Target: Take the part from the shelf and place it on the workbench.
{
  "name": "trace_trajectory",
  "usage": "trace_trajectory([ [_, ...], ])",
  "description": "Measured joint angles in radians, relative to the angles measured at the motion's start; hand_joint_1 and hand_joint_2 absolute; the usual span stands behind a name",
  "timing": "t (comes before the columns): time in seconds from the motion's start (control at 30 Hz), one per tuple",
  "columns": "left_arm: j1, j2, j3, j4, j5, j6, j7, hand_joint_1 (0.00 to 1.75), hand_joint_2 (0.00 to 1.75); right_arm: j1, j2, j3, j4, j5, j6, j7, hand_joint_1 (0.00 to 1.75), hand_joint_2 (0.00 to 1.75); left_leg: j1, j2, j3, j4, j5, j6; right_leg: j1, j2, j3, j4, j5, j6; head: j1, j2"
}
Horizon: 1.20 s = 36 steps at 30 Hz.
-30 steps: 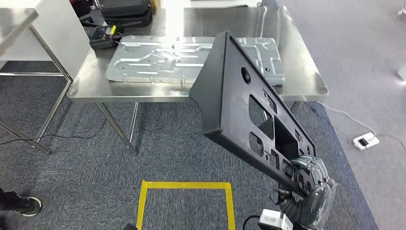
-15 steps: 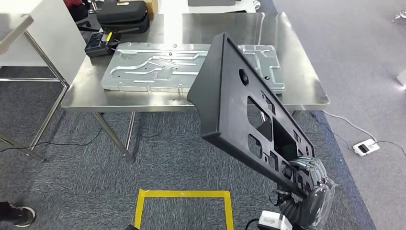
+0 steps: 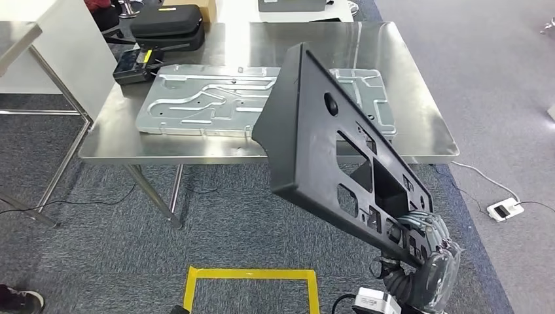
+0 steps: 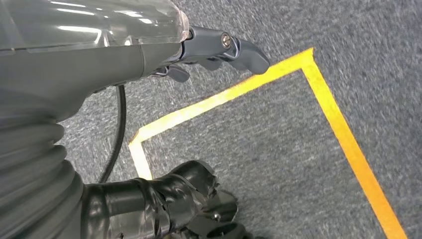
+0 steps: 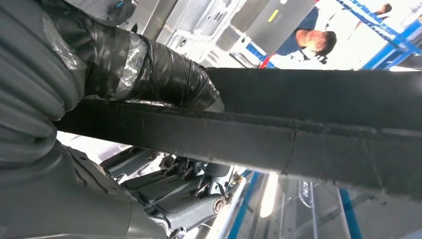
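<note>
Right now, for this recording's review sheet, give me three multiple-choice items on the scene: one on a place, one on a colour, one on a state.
1. Where does the embossed metal panel lie?
A. on the carpet
B. on the steel workbench
C. inside the taped square

2. What colour is the tape square on the carpet?
A. yellow
B. red
C. white

3. What is the state of the black plastic part?
A. lying flat on the workbench
B. lying on the floor
C. held up at a tilt by the right hand

Answers:
1 B: the head view shows the panel flat on the steel tabletop.
2 A: the tape outline near the robot is yellow in the head view.
3 C: the right hand grips the part's lower end, and the part stands tilted in front of the workbench, not resting on it.
</note>
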Motion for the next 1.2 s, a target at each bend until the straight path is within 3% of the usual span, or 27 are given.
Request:
trace_trajectory([
  [0.07, -0.001, 0.0, -0.001, 0.0, 0.0, 0.0, 0.0, 0.0, 1.75, 0.0, 0.0, 0.0, 0.0, 0.0, 0.0, 0.0, 1.75, 1.75, 0.001, 0.001, 0.002, 0.009, -0.011, -0.009, -0.006, 0.001, 0.009, -0.01, -0.003, -0.01, 0.0, 0.0],
  [0.1, -0.001, 0.0, -0.001, 0.0, 0.0, 0.001, 0.0, 0.0, 1.75, -0.001, 0.0, 0.001, -0.001, 0.0, 0.0, 0.0, 1.75, 1.75, 0.001, 0.002, -0.011, 0.04, -0.026, -0.013, -0.009, 0.0, 0.017, -0.016, -0.006, -0.016, -0.001, 0.0],
  [0.13, -0.002, 0.0, -0.001, 0.0, 0.0, 0.001, -0.001, 0.0, 1.75, -0.002, 0.0, 0.001, -0.001, 0.0, 0.0, 0.0, 1.75, 1.75, 0.003, 0.002, -0.038, 0.094, -0.049, -0.017, -0.011, -0.002, 0.025, -0.02, -0.009, -0.022, -0.002, 0.0],
  [0.2, 0.0, 0.0, -0.001, 0.0, 0.0, 0.001, -0.001, 0.0, 1.75, -0.004, 0.0, 0.001, -0.001, 0.0, 0.0, 0.0, 1.75, 1.75, 0.005, 0.002, -0.123, 0.233, -0.093, -0.022, -0.01, -0.004, 0.037, -0.022, -0.021, -0.029, -0.002, 0.0],
  [0.23, 0.002, 0.0, -0.001, 0.0, 0.0, 0.001, -0.001, 0.0, 1.75, -0.004, 0.0, 0.001, 0.0, 0.0, 0.0, -0.001, 1.75, 1.75, 0.006, 0.002, -0.16, 0.281, -0.096, -0.024, -0.009, -0.003, 0.044, -0.022, -0.027, -0.03, -0.002, 0.0],
  [0.27, 0.004, 0.0, -0.001, 0.0, 0.0, 0.001, -0.001, 0.0, 1.75, -0.004, 0.0, 0.001, 0.0, -0.001, 0.0, -0.001, 1.75, 1.75, 0.007, 0.002, -0.182, 0.293, -0.077, -0.025, -0.009, -0.002, 0.053, -0.021, -0.034, -0.029, -0.002, 0.0],
  [0.3, 0.005, 0.0, -0.002, 0.0, 0.0, 0.001, -0.001, 0.0, 1.75, -0.004, 0.0, 0.001, 0.001, -0.001, 0.0, -0.001, 1.75, 1.75, 0.008, 0.002, -0.185, 0.267, -0.039, -0.025, -0.009, 0.0, 0.063, -0.021, -0.042, -0.028, -0.002, 0.0],
  [0.37, 0.006, 0.001, -0.002, 0.0, 0.0, 0.002, -0.001, 0.0, 1.75, -0.004, 0.0, 0.001, 0.001, -0.001, 0.0, -0.002, 1.75, 1.75, 0.008, 0.002, -0.153, 0.145, 0.056, -0.019, -0.009, 0.002, 0.084, -0.02, -0.06, -0.022, -0.001, 0.0],
  [0.43, 0.005, 0.002, -0.002, 0.0, 0.0, 0.003, 0.0, 0.0, 1.75, -0.005, 0.0, 0.001, 0.001, -0.001, 0.0, -0.004, 1.75, 1.75, 0.004, 0.001, -0.122, 0.055, 0.094, -0.011, -0.007, 0.004, 0.091, -0.018, -0.074, -0.011, -0.001, 0.0],
  [0.53, 0.005, 0.002, -0.002, 0.0, 0.0, 0.004, 0.0, 0.0, 1.75, -0.006, 0.0, 0.001, 0.0, -0.001, 0.0, -0.005, 1.75, 1.75, 0.002, 0.001, -0.114, 0.032, 0.084, -0.001, -0.006, 0.005, 0.092, -0.022, -0.082, 0.005, -0.002, 0.0],
  [0.6, 0.005, 0.003, -0.002, 0.0, 0.0, 0.005, 0.0, 0.0, 1.75, -0.007, 0.0, 0.001, 0.0, -0.001, 0.0, -0.005, 1.75, 1.75, 0.007, 0.0, -0.1, 0.017, 0.082, 0.01, -0.008, 0.002, 0.083, 0.008, -0.099, 0.015, -0.002, 0.0],
  [0.63, 0.004, 0.003, -0.002, 0.0, 0.0, 0.005, 0.0, 0.0, 1.75, -0.008, 0.0, 0.001, -0.001, -0.001, 0.0, -0.005, 1.75, 1.75, 0.01, 0.0, -0.092, 0.012, 0.08, 0.015, -0.009, 0.001, 0.06, 0.054, -0.118, 0.019, -0.002, 0.0],
  [0.7, 0.003, 0.003, -0.002, 0.0, 0.0, 0.005, 0.0, 0.0, 1.75, -0.009, 0.0, 0.002, 0.0, -0.001, 0.0, -0.005, 1.75, 1.75, 0.009, 0.001, -0.078, 0.009, 0.069, 0.022, -0.012, 0.001, -0.021, 0.189, -0.161, 0.026, -0.001, 0.0],
  [0.73, 0.003, 0.003, -0.002, 0.0, 0.0, 0.005, 0.0, 0.0, 1.75, -0.009, 0.0, 0.002, 0.001, -0.001, 0.0, -0.004, 1.75, 1.75, 0.009, 0.001, -0.071, 0.009, 0.062, 0.022, -0.013, 0.0, -0.062, 0.244, -0.169, 0.029, -0.001, 0.0],
  [0.77, 0.004, 0.003, -0.002, 0.0, 0.0, 0.005, 0.0, 0.0, 1.75, -0.009, 0.0, 0.002, 0.002, -0.002, 0.0, -0.004, 1.75, 1.75, 0.009, 0.0, -0.061, 0.009, 0.054, 0.022, -0.014, 0.0, -0.088, 0.266, -0.157, 0.03, -0.001, 0.0],
  [0.8, 0.005, 0.003, -0.002, 0.0, 0.0, 0.005, 0.0, 0.0, 1.75, -0.009, 0.0, 0.002, 0.002, -0.002, 0.0, -0.004, 1.75, 1.75, 0.009, 0.0, -0.05, 0.009, 0.046, 0.02, -0.014, 0.0, -0.095, 0.249, -0.124, 0.03, -0.001, 0.0],
  [0.87, 0.006, 0.003, -0.002, 0.0, 0.0, 0.005, 0.0, 0.0, 1.75, -0.01, -0.001, 0.002, 0.002, -0.002, 0.0, -0.004, 1.75, 1.75, 0.009, -0.002, -0.024, 0.009, 0.026, 0.014, -0.014, -0.001, -0.061, 0.132, -0.03, 0.024, -0.001, 0.0],
  [0.9, 0.005, 0.003, -0.002, 0.0, 0.0, 0.006, 0.0, 0.0, 1.75, -0.01, -0.001, 0.002, 0.002, -0.002, 0.0, -0.004, 1.75, 1.75, 0.008, -0.003, -0.014, 0.01, 0.016, 0.009, -0.011, -0.002, -0.038, 0.074, 0.0, 0.02, -0.001, 0.0],
  [0.93, 0.003, 0.003, -0.002, 0.0, 0.0, 0.006, 0.0, 0.0, 1.75, -0.012, -0.001, 0.002, 0.003, -0.002, 0.0, -0.004, 1.75, 1.75, 0.006, -0.003, -0.009, 0.01, 0.009, 0.004, -0.009, -0.003, -0.021, 0.035, 0.013, 0.015, -0.001, 0.0],
  [1.0, 0.001, 0.004, -0.002, 0.0, -0.001, 0.006, 0.0, 0.0, 1.75, -0.014, -0.001, 0.002, 0.003, -0.002, 0.0, -0.003, 1.75, 1.75, 0.003, -0.002, -0.006, 0.006, 0.001, -0.006, -0.004, -0.003, -0.01, 0.012, 0.002, 0.004, -0.002, 0.0],
  [1.1, -0.001, 0.004, -0.003, 0.0, -0.003, 0.006, 0.0, 0.0, 1.75, -0.016, -0.002, 0.002, 0.003, -0.004, 0.0, -0.002, 1.75, 1.75, 0.005, 0.001, -0.008, 0.028, -0.021, -0.02, -0.009, -0.001, 0.004, -0.002, -0.008, -0.015, -0.004, 0.0],
  [1.13, -0.001, 0.004, -0.003, 0.0, -0.003, 0.006, 0.0, 0.0, 1.75, -0.017, -0.002, 0.002, 0.003, -0.004, 0.0, -0.002, 1.75, 1.75, 0.006, 0.001, -0.028, 0.071, -0.04, -0.024, -0.01, -0.002, 0.011, -0.006, -0.012, -0.022, -0.004, 0.0],
  [1.2, -0.001, 0.004, -0.003, 0.0, -0.003, 0.006, 0.0, 0.0, 1.75, -0.018, -0.002, 0.002, 0.003, -0.004, 0.0, -0.002, 1.75, 1.75, 0.008, 0.002, -0.106, 0.206, -0.088, -0.028, -0.009, -0.005, 0.024, -0.008, -0.022, -0.031, -0.005, 0.0],
])
